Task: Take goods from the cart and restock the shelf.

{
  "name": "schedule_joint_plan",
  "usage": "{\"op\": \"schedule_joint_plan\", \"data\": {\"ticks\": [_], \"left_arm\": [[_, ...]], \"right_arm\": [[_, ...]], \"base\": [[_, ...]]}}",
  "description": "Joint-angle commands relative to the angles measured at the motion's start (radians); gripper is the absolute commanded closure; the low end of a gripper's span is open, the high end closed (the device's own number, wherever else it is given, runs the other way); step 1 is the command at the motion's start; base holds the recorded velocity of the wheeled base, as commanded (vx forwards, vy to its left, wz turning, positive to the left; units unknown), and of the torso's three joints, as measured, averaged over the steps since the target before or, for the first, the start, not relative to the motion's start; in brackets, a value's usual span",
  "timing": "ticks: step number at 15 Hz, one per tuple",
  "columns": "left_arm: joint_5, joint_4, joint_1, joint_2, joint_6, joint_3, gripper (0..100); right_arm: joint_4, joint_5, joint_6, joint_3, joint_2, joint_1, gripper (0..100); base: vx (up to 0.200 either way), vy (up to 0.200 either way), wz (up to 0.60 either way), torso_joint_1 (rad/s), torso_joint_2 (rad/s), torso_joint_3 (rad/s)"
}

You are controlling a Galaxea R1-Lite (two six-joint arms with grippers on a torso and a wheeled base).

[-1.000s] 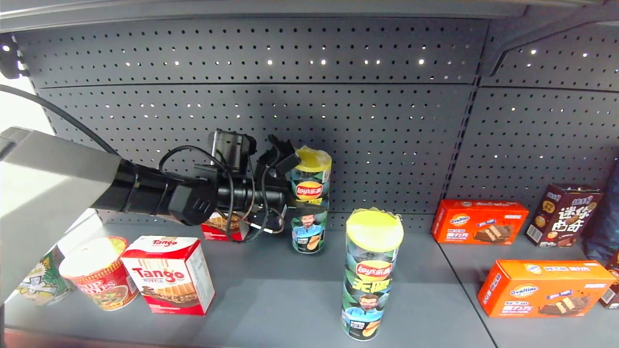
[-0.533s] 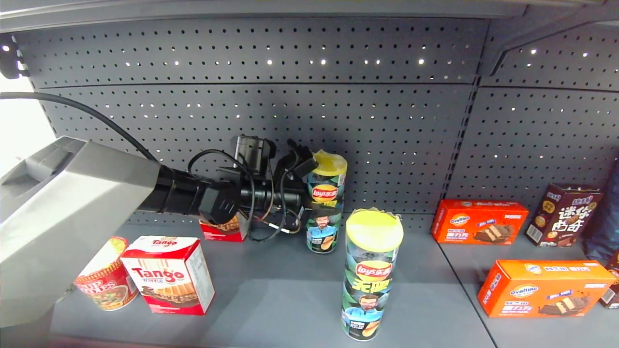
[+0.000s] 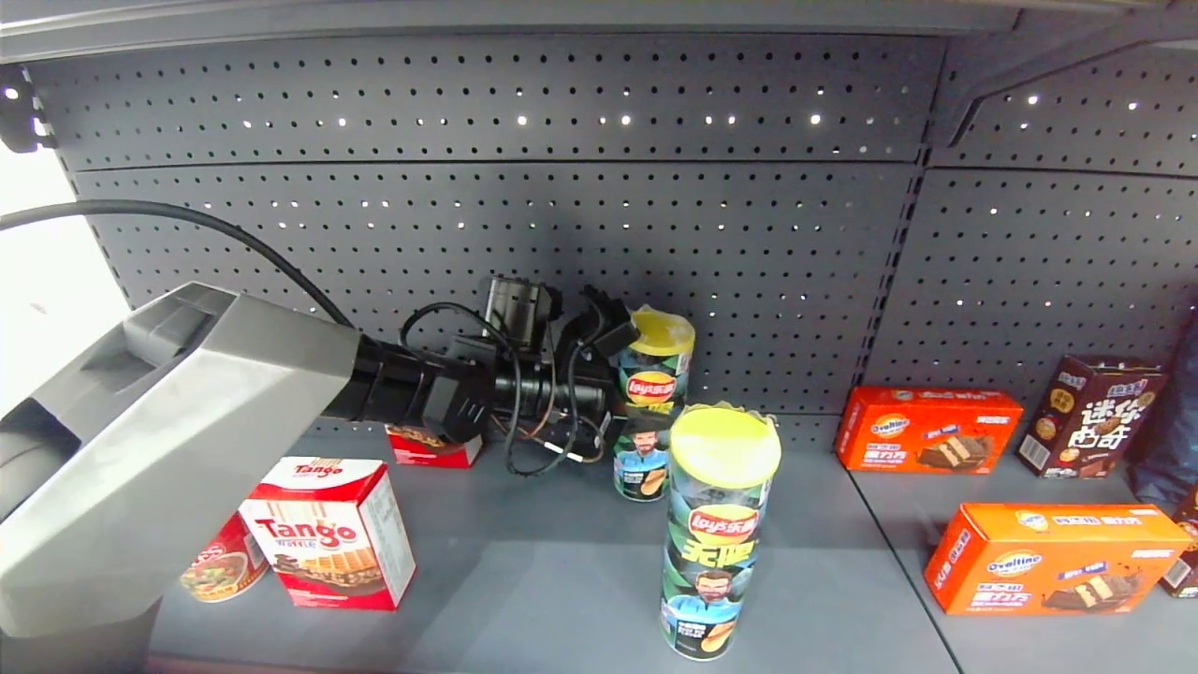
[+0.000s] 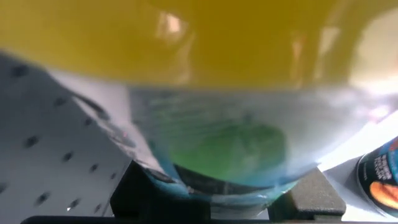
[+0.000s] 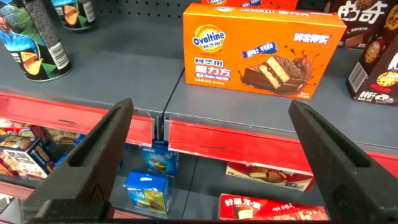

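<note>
My left gripper (image 3: 616,382) is shut on a chips can (image 3: 652,402) with a yellow lid, held upright near the pegboard back of the shelf (image 3: 543,562). I cannot tell whether the can's base touches the board. In the left wrist view the held can (image 4: 217,143) sits close up between the black fingers (image 4: 146,193). A second, matching chips can (image 3: 719,534) stands in front of it and slightly to the right. My right gripper (image 5: 214,162) hangs open in front of the shelf's red edge (image 5: 249,137), with nothing between its fingers.
A red and white wafer box (image 3: 328,534) and a cup of noodles (image 3: 220,566) stand at front left, and a small red box (image 3: 432,447) under the arm. Orange boxes (image 3: 1053,557) (image 3: 927,429) and a brown box (image 3: 1090,412) fill the right bay. Bare board lies between the wafer box and the front can.
My left arm has carried the can to the right and a little lower, bringing it close behind the front can. The other goods have not moved.
</note>
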Motion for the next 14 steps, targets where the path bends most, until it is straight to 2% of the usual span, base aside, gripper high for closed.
{"op": "schedule_joint_plan", "data": {"ticks": [1, 14], "left_arm": [[0.001, 0.001, -0.009, 0.018, -0.001, -0.008, 100], [0.001, 0.001, -0.016, 0.068, -0.005, -0.077, 100]], "right_arm": [[0.0, 0.0, 0.0, 0.0, 0.002, 0.0, 0], [0.0, 0.0, 0.0, 0.0, 0.002, 0.0, 0]], "base": [[0.0, 0.0, 0.0, 0.0, 0.0, 0.0], [0.0, 0.0, 0.0, 0.0, 0.0, 0.0]]}}
